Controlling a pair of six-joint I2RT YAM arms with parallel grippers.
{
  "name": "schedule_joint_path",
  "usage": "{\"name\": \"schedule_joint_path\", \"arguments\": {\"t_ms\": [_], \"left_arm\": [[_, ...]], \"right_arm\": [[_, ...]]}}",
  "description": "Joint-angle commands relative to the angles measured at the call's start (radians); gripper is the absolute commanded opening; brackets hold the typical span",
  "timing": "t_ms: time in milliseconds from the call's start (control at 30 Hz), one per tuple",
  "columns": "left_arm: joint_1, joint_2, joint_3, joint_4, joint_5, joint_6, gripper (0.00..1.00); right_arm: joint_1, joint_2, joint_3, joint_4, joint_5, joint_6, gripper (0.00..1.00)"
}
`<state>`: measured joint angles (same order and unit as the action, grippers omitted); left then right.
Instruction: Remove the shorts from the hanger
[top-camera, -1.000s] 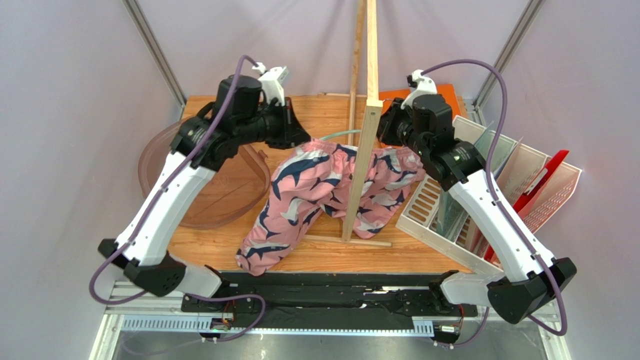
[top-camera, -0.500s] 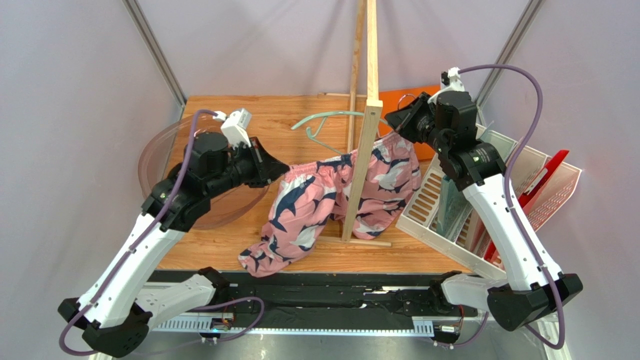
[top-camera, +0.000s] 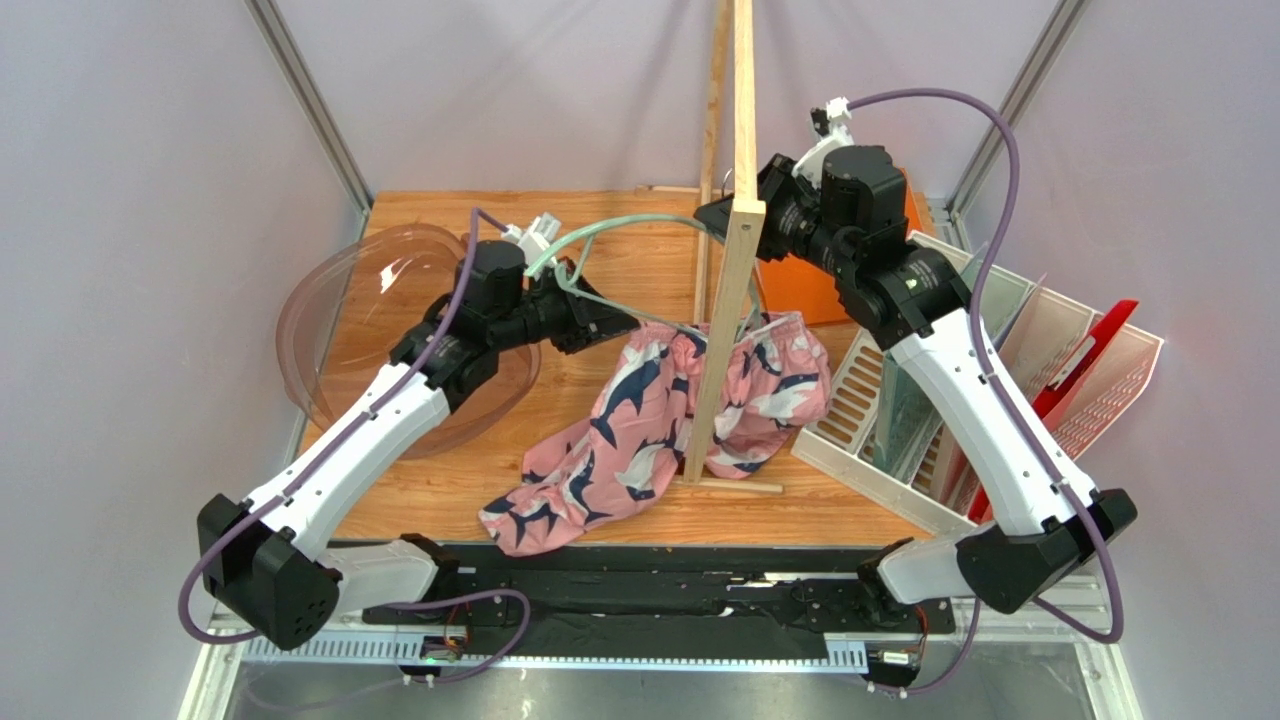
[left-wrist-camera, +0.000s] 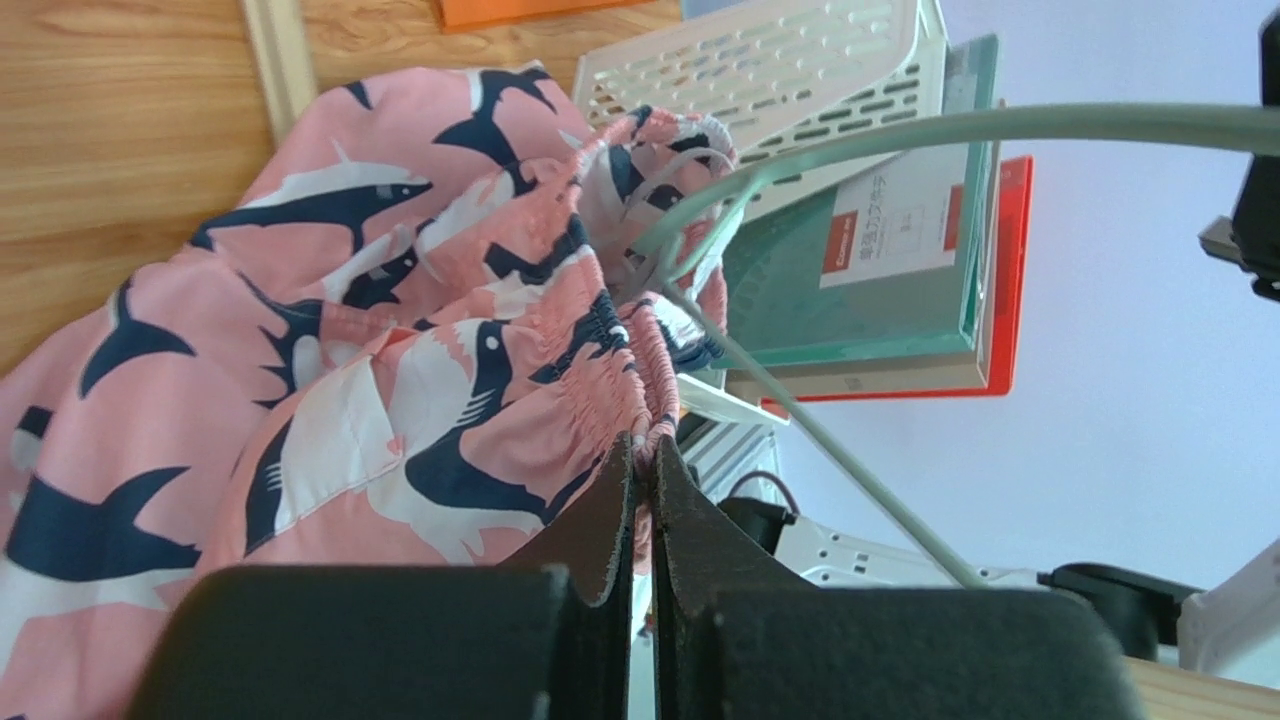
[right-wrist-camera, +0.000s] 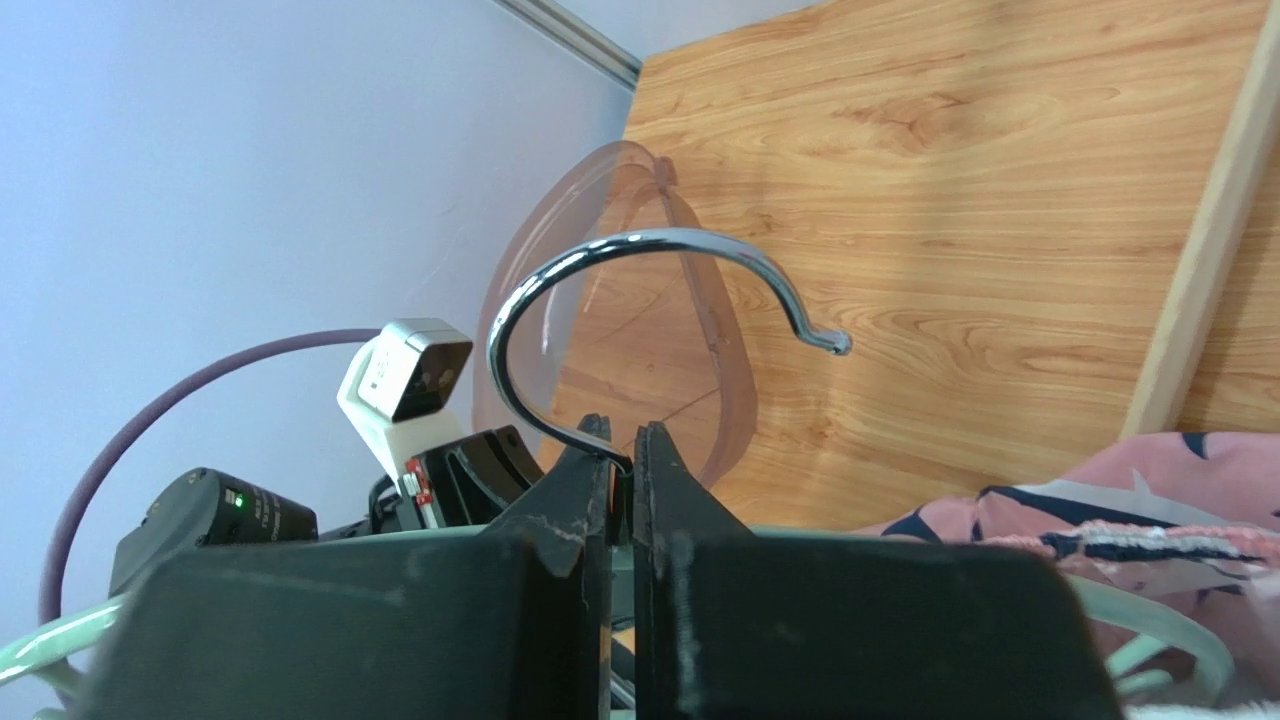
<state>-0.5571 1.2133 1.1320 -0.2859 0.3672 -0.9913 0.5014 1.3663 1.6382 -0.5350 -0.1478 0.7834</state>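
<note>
Left end effector (left-wrist-camera: 643, 465) pinches the pink shark-print fabric shorts (top-camera: 646, 428) at the waistband. The right end effector (right-wrist-camera: 622, 450) clamps the thin mint-green hanger (top-camera: 631, 228) below its hook. The shorts trail onto the wooden desk (top-camera: 436, 488), near its front edge.

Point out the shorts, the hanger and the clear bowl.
the shorts (top-camera: 639, 428), top view, on the printed leg fabric.
the hanger (right-wrist-camera: 646, 237), right wrist view, on the top of its metal hook.
the clear bowl (top-camera: 338, 338), top view, on its bare inner wall.

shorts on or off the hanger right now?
Partly on. In the left wrist view one end of the hanger sits inside the gathered waistband of the shorts; the legs trail onto the table.
</note>
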Motion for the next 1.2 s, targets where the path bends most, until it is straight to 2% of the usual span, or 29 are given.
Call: {"name": "schedule_joint_path", "arguments": {"t_ms": [0,67,100,133,233,300,500,633,767,900,1000,1167], "left_arm": [[0.094,-0.055,0.002,0.059,0.047,-0.059,0.00],[0.160,-0.070,0.008,0.002,0.047,-0.058,0.00],[0.180,-0.087,0.032,-0.086,0.038,-0.034,0.00],[0.216,-0.099,0.049,-0.132,0.000,-0.017,0.00],[0.262,-0.146,0.126,-0.304,-0.092,0.048,0.00],[0.304,-0.161,0.196,-0.424,-0.155,0.089,0.00],[0.329,-0.160,0.319,-0.488,-0.201,0.137,0.00],[0.329,-0.115,0.284,-0.418,-0.108,0.105,0.00],[0.329,-0.078,0.183,-0.337,-0.033,0.092,0.00],[0.329,-0.025,0.091,-0.230,0.018,0.094,0.00],[0.327,-0.015,0.074,-0.200,0.035,0.095,0.00],[0.329,-0.064,0.162,-0.167,0.061,0.115,0.00]], "right_arm": [[-0.004,0.023,0.147,-0.029,0.098,-0.081,0.00],[-0.012,0.033,0.208,-0.074,0.141,-0.139,0.00],[-0.011,0.062,0.248,-0.113,0.224,-0.163,0.00],[-0.011,0.071,0.279,-0.187,0.256,-0.185,0.00],[-0.012,0.065,0.307,-0.232,0.376,-0.262,0.00],[-0.014,0.054,0.288,-0.212,0.402,-0.309,0.00],[-0.018,0.033,0.223,-0.163,0.372,-0.352,0.00],[-0.012,0.005,0.143,-0.010,0.107,-0.216,0.00],[-0.001,0.019,0.121,0.082,-0.042,-0.199,0.00],[-0.017,0.004,0.071,0.203,-0.105,-0.145,0.00],[-0.011,-0.001,0.099,0.224,-0.049,-0.136,0.00],[-0.015,0.046,0.206,-0.008,0.241,-0.246,0.00]]}}
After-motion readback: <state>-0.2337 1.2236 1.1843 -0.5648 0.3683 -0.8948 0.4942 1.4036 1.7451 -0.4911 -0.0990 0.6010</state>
